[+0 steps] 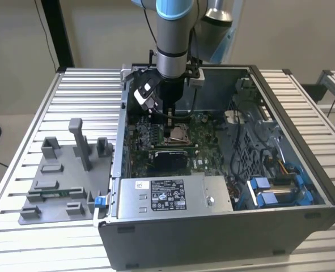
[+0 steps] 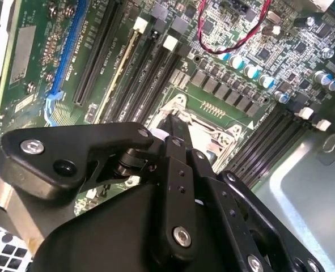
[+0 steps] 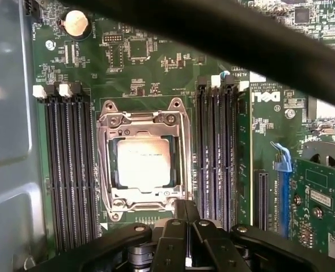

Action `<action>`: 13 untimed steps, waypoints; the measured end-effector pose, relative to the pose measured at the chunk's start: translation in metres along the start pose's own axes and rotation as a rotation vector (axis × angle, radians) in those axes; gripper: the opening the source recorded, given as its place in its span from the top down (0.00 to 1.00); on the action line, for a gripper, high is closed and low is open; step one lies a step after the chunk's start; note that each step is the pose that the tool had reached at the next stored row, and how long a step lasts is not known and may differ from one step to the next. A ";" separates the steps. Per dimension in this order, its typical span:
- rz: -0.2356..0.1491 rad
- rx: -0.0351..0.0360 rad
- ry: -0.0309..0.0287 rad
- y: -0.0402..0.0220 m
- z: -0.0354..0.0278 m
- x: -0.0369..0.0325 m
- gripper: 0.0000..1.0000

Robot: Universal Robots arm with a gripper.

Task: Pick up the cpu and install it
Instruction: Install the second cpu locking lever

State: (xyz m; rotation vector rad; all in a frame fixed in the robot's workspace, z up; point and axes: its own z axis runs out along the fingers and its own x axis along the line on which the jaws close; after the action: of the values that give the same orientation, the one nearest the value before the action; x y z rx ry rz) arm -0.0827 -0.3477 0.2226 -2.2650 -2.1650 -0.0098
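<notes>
Exterior view, arm: I see the arm (image 1: 172, 34) reaching straight down into the open computer case (image 1: 280, 187), its lower end just above the socket (image 1: 177, 134).
Exterior view, gripper: the gripper (image 1: 171, 126) hangs over the socket; from here I cannot tell how its fingers stand.
Exterior view, socket: a metal-framed square on the green motherboard (image 1: 204, 141), with a pale patch in its middle that I cannot make out clearly.
Exterior view, tray: a grey fixture tray (image 1: 59, 181) lies on the ribbed table (image 1: 20, 141), outside the case and well apart from the socket.
Exterior view, power supply: a grey box (image 1: 170, 195) sits at the case's front edge, nearer the camera than the socket.

Second wrist view, gripper: the black linkage of the gripper (image 2: 176, 127) narrows toward the socket (image 2: 212, 127); the fingertips look drawn together with nothing between them.
Second wrist view, cpu: a pale sliver of the cpu (image 2: 204, 136) shows inside the socket frame, beside the finger.
Second wrist view, memory slots: long dark slots (image 2: 269, 136) run alongside the socket.

First wrist view, cpu: the cpu (image 3: 143, 164), pale and square, lies flat inside the socket (image 3: 141, 119).
First wrist view, gripper: the gripper (image 3: 185, 205) sits just beside the socket frame, tips together, not touching the cpu and holding nothing.
First wrist view, memory slots: dark slots (image 3: 215, 153) flank the socket on both sides.
</notes>
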 end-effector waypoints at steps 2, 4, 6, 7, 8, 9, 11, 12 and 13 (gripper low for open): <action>0.000 0.0001 -0.0001 -0.0002 0.0022 0.0000 1.00; 0.000 0.0000 0.0000 -0.0002 0.0046 -0.0001 1.00; 0.000 -0.0002 0.0000 -0.0002 0.0069 -0.0001 1.00; 0.000 -0.0002 0.0000 -0.0003 0.0078 -0.0001 1.00; 0.000 -0.0002 0.0000 -0.0004 0.0087 -0.0001 1.00; 0.000 -0.0002 0.0000 -0.0004 0.0096 -0.0001 1.00; 0.000 -0.0001 0.0001 -0.0006 0.0114 -0.0001 1.00; 0.000 -0.0001 0.0001 -0.0006 0.0122 -0.0001 1.00; 0.000 -0.0002 0.0001 -0.0007 0.0131 -0.0001 1.00</action>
State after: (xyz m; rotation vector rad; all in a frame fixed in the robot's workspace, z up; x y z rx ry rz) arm -0.0834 -0.3477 0.2095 -2.2652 -2.1648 -0.0101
